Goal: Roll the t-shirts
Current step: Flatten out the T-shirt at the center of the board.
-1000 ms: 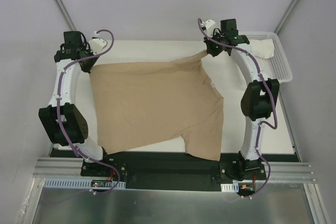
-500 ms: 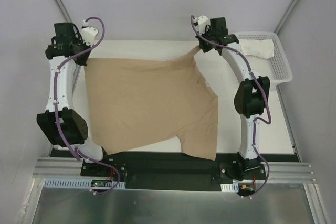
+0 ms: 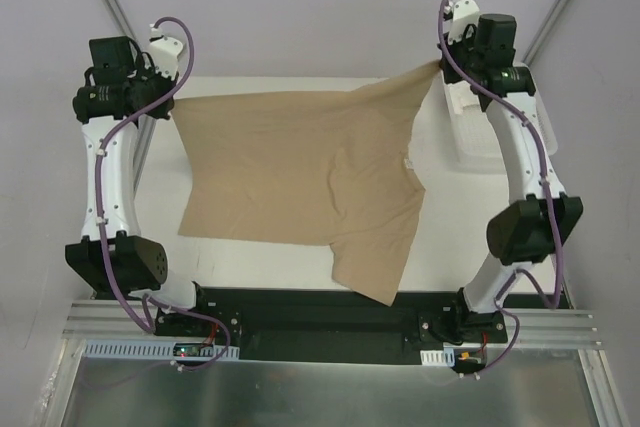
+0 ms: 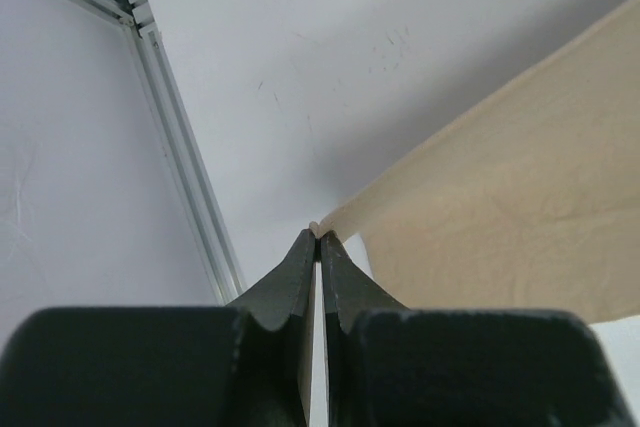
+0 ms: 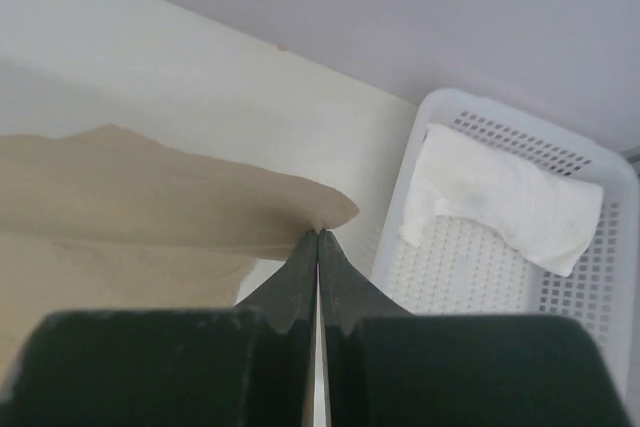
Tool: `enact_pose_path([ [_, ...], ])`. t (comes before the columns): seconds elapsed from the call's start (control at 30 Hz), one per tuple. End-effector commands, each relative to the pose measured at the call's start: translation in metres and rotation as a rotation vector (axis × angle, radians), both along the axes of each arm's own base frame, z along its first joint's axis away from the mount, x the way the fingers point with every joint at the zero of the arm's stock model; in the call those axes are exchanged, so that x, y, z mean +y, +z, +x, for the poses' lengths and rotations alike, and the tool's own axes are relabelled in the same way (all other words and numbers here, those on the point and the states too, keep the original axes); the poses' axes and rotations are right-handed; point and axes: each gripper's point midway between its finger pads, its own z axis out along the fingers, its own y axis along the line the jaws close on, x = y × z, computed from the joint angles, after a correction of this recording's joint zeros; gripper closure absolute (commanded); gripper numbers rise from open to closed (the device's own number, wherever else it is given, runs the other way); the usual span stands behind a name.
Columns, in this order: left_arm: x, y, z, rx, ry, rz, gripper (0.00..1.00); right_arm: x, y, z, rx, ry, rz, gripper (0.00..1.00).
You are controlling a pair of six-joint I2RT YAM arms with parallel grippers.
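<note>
The left gripper (image 3: pixel 176 99) has its two fingers pressed tight together. It is pinching one corner of the tan t-shirt (image 3: pixel 300 167) right at its tips. In the left wrist view, the cloth runs away from the tips to the right, and it looks pulled straight.

The shirt reaches from this gripper across to the other one. Its far edge is held up between them. The rest drops toward the arm bases and lies on the table (image 3: pixel 250 267). One part near the right arm hangs down past the table's near edge. A small white label (image 3: pixel 408 164) shows on that side.

The right gripper (image 3: pixel 438 65) is pressed shut too, and it pinches the other far corner. The cloth bunches into a point at its tips, so this side looks less smooth.

Just to the right of this gripper is the white basket (image 5: pixel 470 277). The white t-shirt (image 5: pixel 500 202) lies inside it, already rolled up.

I think the step now is to spread the tan shirt flat so it can be rolled. To do it well, both grippers should hold tight and pull gently apart. Then they should come down together, at the same speed. The shirt should land all on the table, with no folds and nothing hanging off. The right gripper should not bump the basket.
</note>
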Motion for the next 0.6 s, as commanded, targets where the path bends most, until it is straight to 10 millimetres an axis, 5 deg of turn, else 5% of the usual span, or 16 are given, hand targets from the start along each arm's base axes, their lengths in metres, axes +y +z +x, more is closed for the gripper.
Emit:
enact_pose_path([
  [0.0,-0.014,0.030,-0.022,-0.076,-0.020,-0.045,1.00,0.011,0.043,-0.043,-0.083,0.029,0.006,0.99],
  [0.3,-0.018,0.017,-0.033,-0.067,-0.041,-0.041,1.00,0.023,0.046,-0.071,-0.103,0.064,-0.030,0.99],
  [0.57,-0.007,-0.025,0.020,0.027,-0.055,-0.040,1.00,0.025,0.020,-0.029,-0.061,0.054,-0.074,0.99],
])
